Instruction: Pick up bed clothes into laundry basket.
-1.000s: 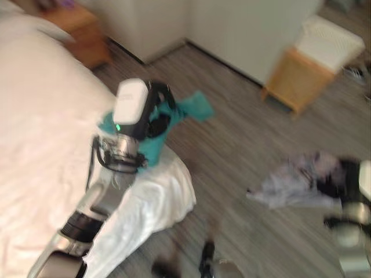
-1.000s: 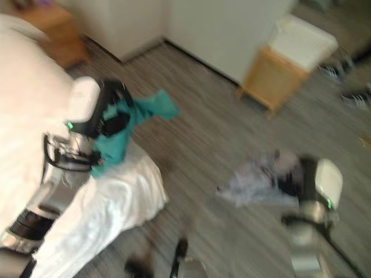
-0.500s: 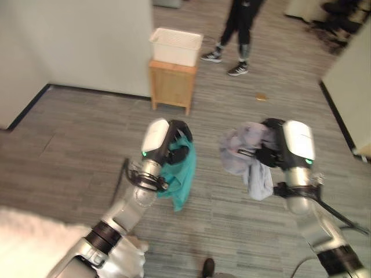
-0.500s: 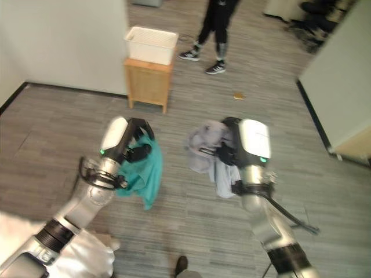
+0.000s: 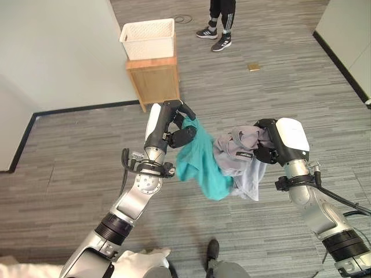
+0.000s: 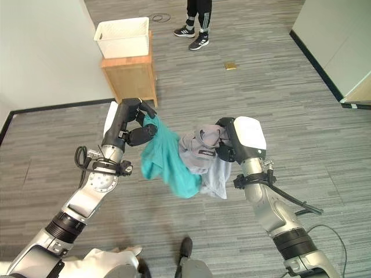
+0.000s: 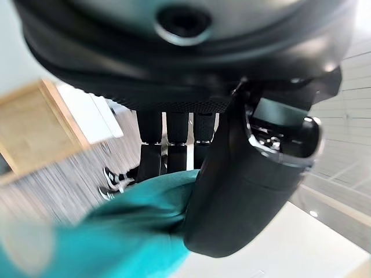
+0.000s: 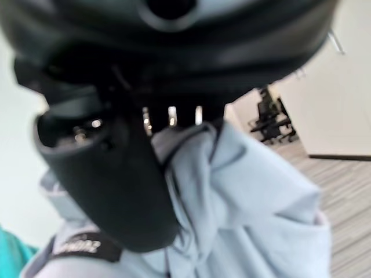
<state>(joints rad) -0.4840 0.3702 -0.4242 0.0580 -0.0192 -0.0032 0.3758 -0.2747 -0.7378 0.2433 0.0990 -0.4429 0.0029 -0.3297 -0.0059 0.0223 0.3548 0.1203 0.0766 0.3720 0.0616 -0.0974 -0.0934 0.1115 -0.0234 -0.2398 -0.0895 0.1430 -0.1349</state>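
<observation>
In the left eye view you have both loads off the floor: your left hand (image 5: pixel 174 124) is curled round a teal garment (image 5: pixel 200 162) that hangs below it, and your right hand (image 5: pixel 268 145) is clamped on a bundled grey garment (image 5: pixel 237 153), the two cloths touching where they hang between your arms. Ahead stands the white laundry basket (image 5: pixel 148 39) on top of a small wooden stand (image 5: pixel 155 81) against the wall, well apart from both hands, with a person's legs (image 5: pixel 220 20) beyond it. The right eye view shows the same carry, the basket (image 6: pixel 123 37) up and to the left of your arms and a small tan object (image 6: pixel 231 66) lying on the plank floor (image 6: pixel 301 104). In the left wrist view your thumb and fingers (image 7: pixel 168 145) pinch a fold of the teal cloth (image 7: pixel 127 231); in the right wrist view your thumb presses the grey fabric (image 8: pixel 249 197) into the palm. By my reading you are in the carry step; next, close on the stand, lift each hand over the rim, then let go. Compared with half a second ago, the basket sits nearer and further left in the head views, so the camera has swung; the garments now overlap where before they hung apart.
</observation>
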